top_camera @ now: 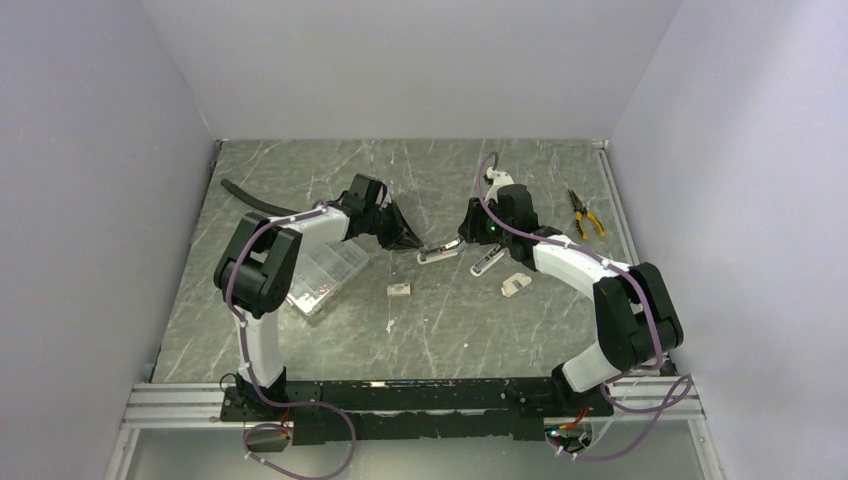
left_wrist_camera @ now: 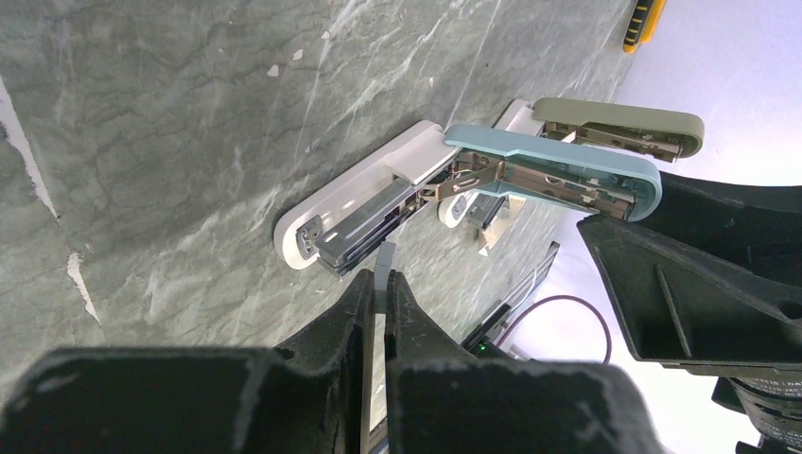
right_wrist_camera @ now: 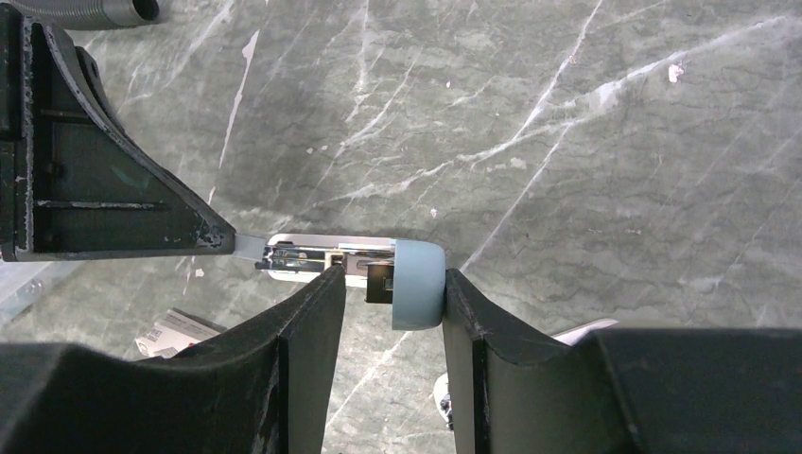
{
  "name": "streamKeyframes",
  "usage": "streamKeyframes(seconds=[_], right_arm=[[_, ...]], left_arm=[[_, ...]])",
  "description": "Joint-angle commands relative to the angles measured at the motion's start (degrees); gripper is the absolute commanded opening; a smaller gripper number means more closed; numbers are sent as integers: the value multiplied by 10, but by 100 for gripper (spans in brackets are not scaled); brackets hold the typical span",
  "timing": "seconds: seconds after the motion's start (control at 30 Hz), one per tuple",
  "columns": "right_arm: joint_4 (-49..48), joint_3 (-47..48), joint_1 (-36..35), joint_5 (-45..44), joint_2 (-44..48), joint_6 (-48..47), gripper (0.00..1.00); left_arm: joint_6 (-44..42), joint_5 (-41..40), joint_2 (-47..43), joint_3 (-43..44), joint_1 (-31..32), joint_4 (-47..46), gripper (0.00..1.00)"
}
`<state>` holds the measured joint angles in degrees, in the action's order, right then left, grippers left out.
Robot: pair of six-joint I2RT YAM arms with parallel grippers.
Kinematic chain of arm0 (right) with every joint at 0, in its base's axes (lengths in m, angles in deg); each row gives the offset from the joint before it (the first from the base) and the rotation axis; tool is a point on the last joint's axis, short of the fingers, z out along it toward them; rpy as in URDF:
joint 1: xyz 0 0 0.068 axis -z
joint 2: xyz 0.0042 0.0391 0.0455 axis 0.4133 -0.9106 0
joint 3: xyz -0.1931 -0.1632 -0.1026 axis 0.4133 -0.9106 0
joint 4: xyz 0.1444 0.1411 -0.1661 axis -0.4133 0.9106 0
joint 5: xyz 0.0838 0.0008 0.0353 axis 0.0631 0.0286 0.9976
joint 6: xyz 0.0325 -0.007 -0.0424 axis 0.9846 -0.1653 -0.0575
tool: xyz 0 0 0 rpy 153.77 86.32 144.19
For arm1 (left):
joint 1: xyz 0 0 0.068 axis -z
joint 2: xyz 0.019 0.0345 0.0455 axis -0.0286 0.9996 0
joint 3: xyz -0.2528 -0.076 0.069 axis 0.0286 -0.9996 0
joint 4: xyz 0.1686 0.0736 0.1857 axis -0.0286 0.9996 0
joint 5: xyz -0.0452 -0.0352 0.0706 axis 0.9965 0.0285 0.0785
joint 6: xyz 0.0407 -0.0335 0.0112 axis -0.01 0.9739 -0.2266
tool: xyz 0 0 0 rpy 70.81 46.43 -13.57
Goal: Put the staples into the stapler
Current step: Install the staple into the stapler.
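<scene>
Overhead, the stapler (top_camera: 437, 254) lies on the table (top_camera: 300, 180), the staple box (top_camera: 400, 289) near it. Left wrist: the left claw (left_wrist_camera: 381, 281), pinched narrow on a staple strip (left_wrist_camera: 384, 255), should square it with the open magazine (left_wrist_camera: 364, 222) before sliding. Right wrist: the right claw (right_wrist_camera: 394, 274) sits part open around the blue lid's end.

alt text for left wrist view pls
The left tool, shut on a thin grey staple strip, aims it at the open channel of a white stapler with a pale blue lid swung up. A second open stapler with an olive lid lies behind, on a grey marbled table.
</scene>
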<state>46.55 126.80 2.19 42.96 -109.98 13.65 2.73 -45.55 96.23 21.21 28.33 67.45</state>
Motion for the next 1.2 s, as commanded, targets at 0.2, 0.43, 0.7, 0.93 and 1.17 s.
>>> streamKeyframes(seconds=[0.2,0.43,0.7,0.93,1.17], right_arm=[[-5,3,-1,-5,18,35,48],[4,1,-7,-3,17,64,51],[6,-5,-8,-5,34,54,54],[4,-12,-8,-5,42,44,55],[4,-15,-9,-2,42,35,56]], left_arm=[[14,6,-6,-11,0,-20,3],[12,3,-5,-12,1,-25,3],[7,7,-4,-7,2,-26,3],[1,1,-2,-8,2,-29,3],[-2,4,10,-4,2,-33,3]])
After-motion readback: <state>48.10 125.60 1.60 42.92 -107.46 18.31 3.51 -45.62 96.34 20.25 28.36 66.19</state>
